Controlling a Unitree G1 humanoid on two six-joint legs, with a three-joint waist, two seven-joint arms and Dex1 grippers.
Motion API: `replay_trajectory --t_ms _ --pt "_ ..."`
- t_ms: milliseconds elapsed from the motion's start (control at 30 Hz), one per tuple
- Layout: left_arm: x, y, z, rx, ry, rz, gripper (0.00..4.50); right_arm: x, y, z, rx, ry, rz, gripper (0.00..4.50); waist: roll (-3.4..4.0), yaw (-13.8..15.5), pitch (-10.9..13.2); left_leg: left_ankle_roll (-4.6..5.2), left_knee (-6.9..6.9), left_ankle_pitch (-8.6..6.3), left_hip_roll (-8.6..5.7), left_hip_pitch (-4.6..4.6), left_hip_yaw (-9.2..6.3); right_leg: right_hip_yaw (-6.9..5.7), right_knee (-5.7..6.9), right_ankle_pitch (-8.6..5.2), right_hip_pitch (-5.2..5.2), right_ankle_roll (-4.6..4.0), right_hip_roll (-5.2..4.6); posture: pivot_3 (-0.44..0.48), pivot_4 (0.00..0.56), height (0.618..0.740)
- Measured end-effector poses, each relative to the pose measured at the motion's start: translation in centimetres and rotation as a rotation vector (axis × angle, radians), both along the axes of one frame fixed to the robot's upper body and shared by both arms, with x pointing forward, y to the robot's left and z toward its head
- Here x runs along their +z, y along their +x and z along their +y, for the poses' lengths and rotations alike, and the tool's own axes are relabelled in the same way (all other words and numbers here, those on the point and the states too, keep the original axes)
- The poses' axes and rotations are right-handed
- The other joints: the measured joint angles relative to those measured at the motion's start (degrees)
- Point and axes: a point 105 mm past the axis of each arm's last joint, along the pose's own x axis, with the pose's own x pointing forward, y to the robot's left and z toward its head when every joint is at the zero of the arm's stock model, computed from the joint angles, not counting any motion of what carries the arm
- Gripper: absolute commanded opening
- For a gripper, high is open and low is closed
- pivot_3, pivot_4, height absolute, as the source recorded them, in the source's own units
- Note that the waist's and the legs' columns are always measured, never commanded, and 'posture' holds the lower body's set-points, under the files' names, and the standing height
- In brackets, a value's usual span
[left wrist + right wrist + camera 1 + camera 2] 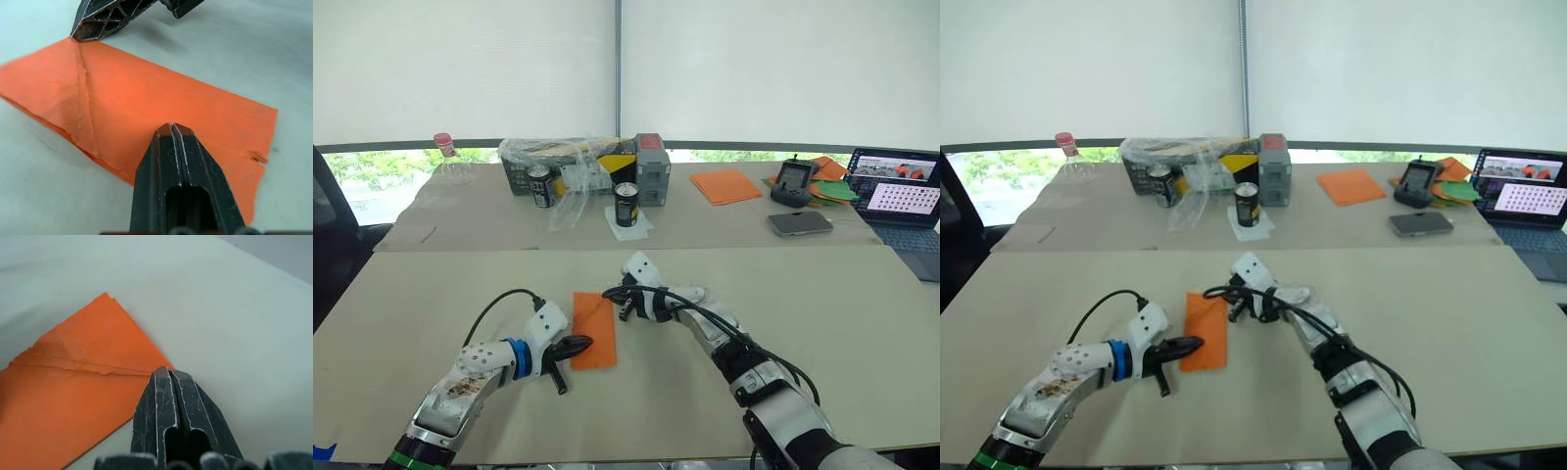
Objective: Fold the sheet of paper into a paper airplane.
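Bare tabletop (431,294) lies open left, right and near of the folded sheet of paper (594,331). Far off, cans (626,205), a plastic-wrapped box (570,164), phone (800,222) and laptop (901,208) crowd the far edge.

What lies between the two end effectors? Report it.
The folded sheet of paper, flat on the table. The left end effector is over the sheet's middle and the right end effector is at its far right corner, per the left eye view.

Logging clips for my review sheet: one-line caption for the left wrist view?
Shut left claw pressing on the folded orange paper sheet while the right claw touches its far corner.
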Motion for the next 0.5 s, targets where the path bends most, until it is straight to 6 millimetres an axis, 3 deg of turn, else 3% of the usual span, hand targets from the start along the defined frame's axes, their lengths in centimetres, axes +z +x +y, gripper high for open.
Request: replay_trajectory --t_ms 200,500 --pt "0.0 0.3 -0.3 0.024 -0.009 0.003 0.00 -0.2 0.1 -0.2 0.029 0.009 0.002 0.03 0.00 0.00 0.00 0.00 -0.09 0.00 -0.01 0.00 0.00 0.01 -0.02 0.00 -0.02 0.00 -0.03 0.000 0.150 0.740" --pt "0.1 0.7 -0.6 0.022 0.008 -0.008 0.00 -0.9 -2.9 0.0 0.168 0.006 -0.021 0.03 0.11 -0.56 -0.08 0.00 -0.27 0.00 -0.01 0.02 -0.01 0.01 -0.15 0.00 -0.01 0.00 -0.04 0.000 0.150 0.740"
